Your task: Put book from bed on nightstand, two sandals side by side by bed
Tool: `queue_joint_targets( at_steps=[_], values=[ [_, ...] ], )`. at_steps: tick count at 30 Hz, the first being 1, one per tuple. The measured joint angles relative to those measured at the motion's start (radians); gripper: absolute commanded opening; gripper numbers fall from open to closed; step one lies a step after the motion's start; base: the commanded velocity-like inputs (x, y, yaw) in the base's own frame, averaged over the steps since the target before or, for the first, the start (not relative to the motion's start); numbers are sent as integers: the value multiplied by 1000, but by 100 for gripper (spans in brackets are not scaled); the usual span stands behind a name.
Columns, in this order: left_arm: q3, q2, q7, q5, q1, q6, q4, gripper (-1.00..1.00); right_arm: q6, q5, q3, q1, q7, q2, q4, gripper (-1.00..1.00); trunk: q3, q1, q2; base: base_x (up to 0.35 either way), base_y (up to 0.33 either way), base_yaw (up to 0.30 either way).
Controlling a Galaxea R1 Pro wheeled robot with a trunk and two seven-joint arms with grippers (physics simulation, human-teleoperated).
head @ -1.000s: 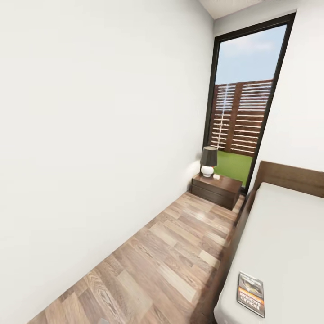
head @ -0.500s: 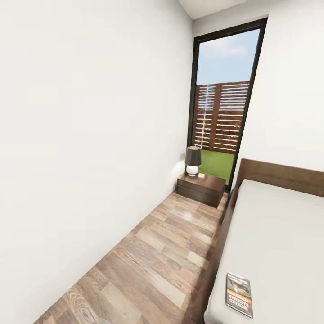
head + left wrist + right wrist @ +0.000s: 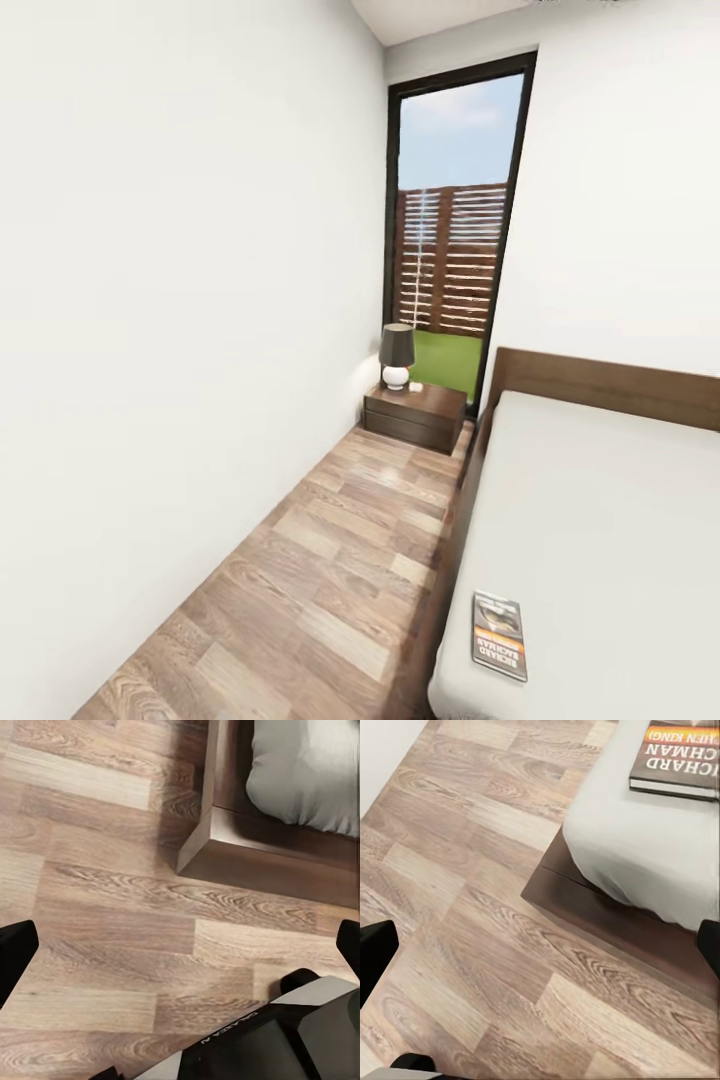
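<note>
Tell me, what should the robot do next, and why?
Probably roll a bit closer to the bed and reach the right gripper toward the book: it lies near the mattress corner, and both grippers hang open over the floor.

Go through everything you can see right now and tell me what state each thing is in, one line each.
book: lying flat, cover up, near the mattress's corner at the foot end, not held.
bed: bare mattress, nothing else on the part shown.
nightstand: drawers shut, lamp on top.
lamp: upright; lit or unlit, cannot tell.
left gripper: jaws wide apart, empty, over the floor.
right gripper: jaws wide apart, empty, over the floor beside the bed's corner.
</note>
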State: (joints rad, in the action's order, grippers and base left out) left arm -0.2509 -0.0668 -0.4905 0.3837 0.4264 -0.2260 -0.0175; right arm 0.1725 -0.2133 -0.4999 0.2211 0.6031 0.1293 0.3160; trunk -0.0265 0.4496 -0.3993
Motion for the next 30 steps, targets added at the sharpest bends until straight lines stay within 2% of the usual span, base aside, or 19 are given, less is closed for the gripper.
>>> queue_joint_targets(
  at_steps=[30],
  values=[
    [0,0,0,0,0,-1,0,100,0,0,0,0,0,0,0,100,0,0,0,0,0,-226]
  ],
)
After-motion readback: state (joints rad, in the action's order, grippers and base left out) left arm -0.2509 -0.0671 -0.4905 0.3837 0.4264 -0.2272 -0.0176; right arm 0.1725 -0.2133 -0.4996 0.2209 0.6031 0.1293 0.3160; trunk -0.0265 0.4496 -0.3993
